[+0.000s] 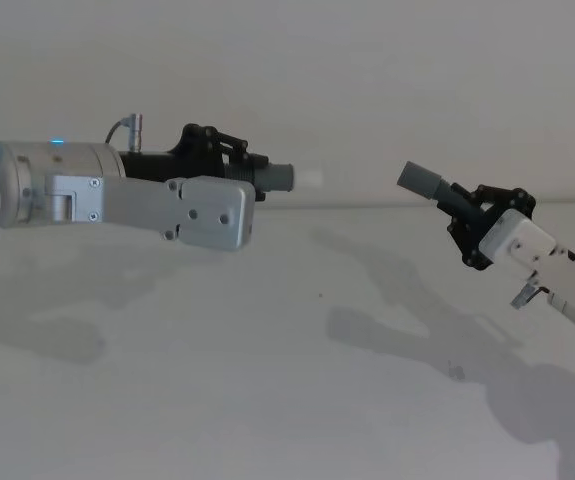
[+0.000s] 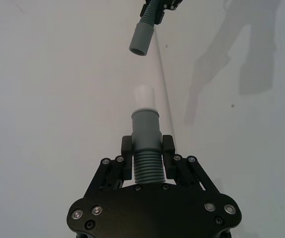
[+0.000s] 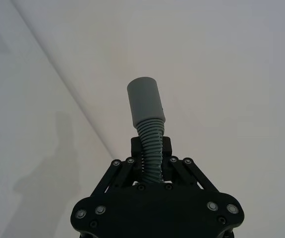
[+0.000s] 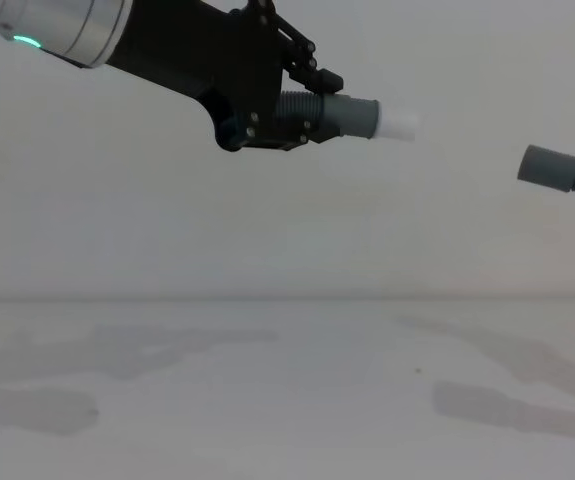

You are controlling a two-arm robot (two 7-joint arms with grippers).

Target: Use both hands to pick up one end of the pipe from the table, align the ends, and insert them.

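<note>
Both grippers hold their pipe pieces in the air above the white table (image 1: 267, 380). My left gripper (image 1: 252, 172) is shut on one ribbed grey piece (image 2: 147, 161); its cuff (image 1: 282, 177) and white tip (image 1: 310, 179) point right. My right gripper (image 1: 464, 203) is shut on the other piece (image 3: 151, 148), whose plain open socket (image 1: 422, 180) points left toward the white tip. A gap separates the two ends. In the left wrist view the socket (image 2: 142, 39) hangs beyond the white tip (image 2: 144, 95). In the chest view the tip (image 4: 399, 124) sits slightly higher than the socket (image 4: 547, 168).
A plain pale wall (image 1: 367, 60) rises behind the table. Arm shadows (image 1: 407, 320) lie across the table's surface, with a few tiny dark specks (image 1: 319, 295).
</note>
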